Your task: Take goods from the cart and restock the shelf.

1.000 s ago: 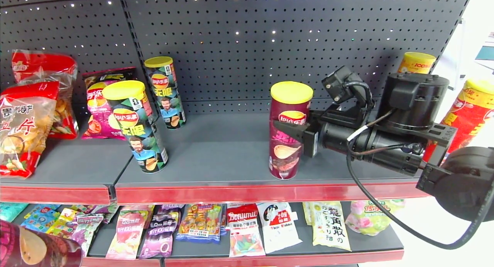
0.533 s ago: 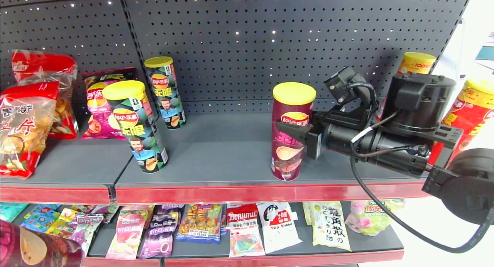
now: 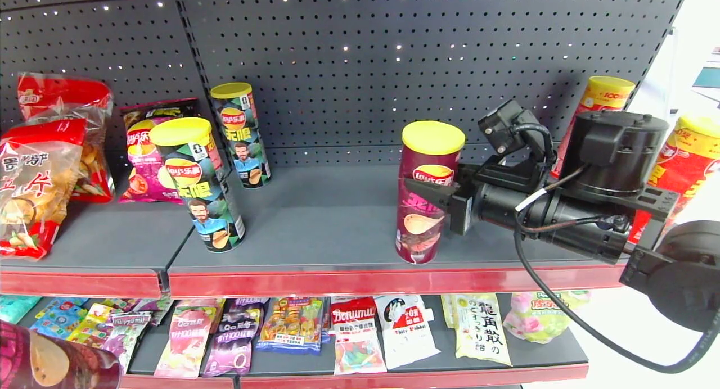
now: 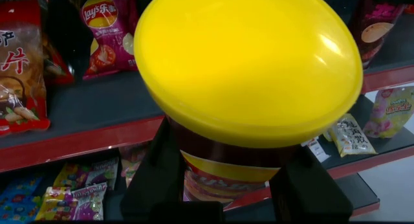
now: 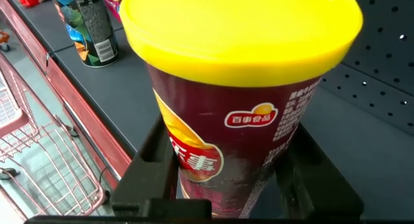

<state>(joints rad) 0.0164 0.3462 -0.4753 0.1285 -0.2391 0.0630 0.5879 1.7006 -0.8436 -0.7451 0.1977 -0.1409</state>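
Two crisp tubes are gripped: the right jaws are closed on the middle of the maroon tube [image 3: 422,223], which stands on the shelf [image 3: 315,226], and the left jaws are closed on the yellow-lidded tube [image 4: 249,68]; both are probably light, stiff yet crushable, so a mid-body hold suits.

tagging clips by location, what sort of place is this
Most likely a shop's snack aisle, or a mock-up of one: pegboard-backed shelving with red edge strips, stocked with chip canisters and snack bags, plus a red wire shopping cart nearby.
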